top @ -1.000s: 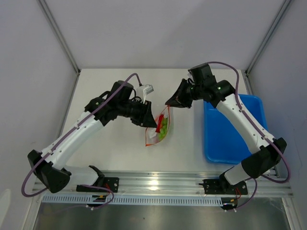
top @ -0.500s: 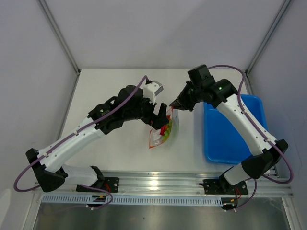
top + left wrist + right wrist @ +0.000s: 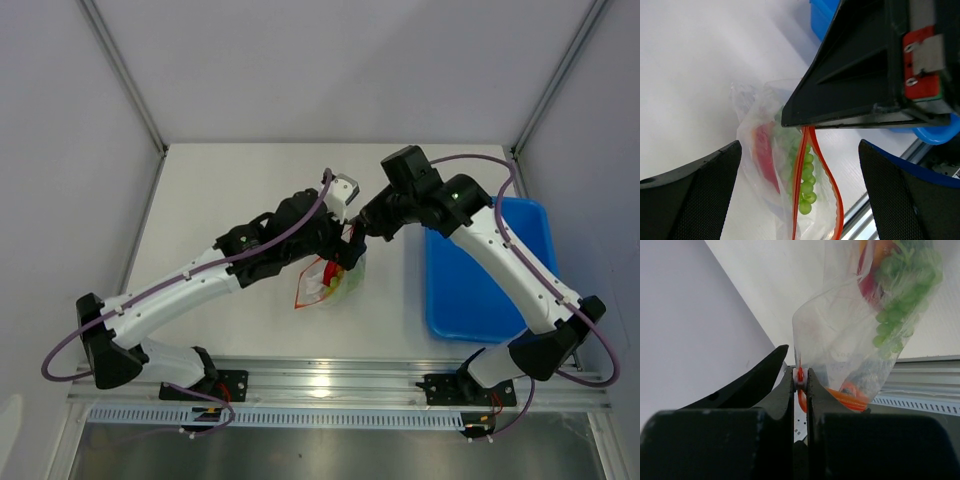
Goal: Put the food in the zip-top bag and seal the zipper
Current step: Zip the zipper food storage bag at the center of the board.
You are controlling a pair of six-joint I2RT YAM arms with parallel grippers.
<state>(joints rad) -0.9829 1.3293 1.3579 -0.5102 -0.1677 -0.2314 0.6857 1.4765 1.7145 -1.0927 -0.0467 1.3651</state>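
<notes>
The zip-top bag (image 3: 322, 284) hangs from my right gripper (image 3: 359, 229), which is shut on one end of the orange-red zipper (image 3: 800, 375). Inside the bag (image 3: 765, 150) lie the green grapes (image 3: 807, 185) and a red piece (image 3: 765, 160) of the food. Below the pinch the zipper's two strips (image 3: 834, 200) bow apart. My left gripper (image 3: 800, 145) is wide open, with its fingers (image 3: 695, 190) on either side of the hanging bag, touching nothing. From above, the left gripper (image 3: 343, 252) sits just under the right one.
A blue tray (image 3: 485, 270) lies to the right of the bag, under the right arm. Its rim (image 3: 826, 14) also shows close behind the right gripper. The metal rail (image 3: 330, 380) runs along the table's near edge.
My left gripper has opened wide and reached rightwards, straddling the bag's mouth. My right gripper has turned nearly in place, still pinching the zipper end, and the bag has swung with it.
</notes>
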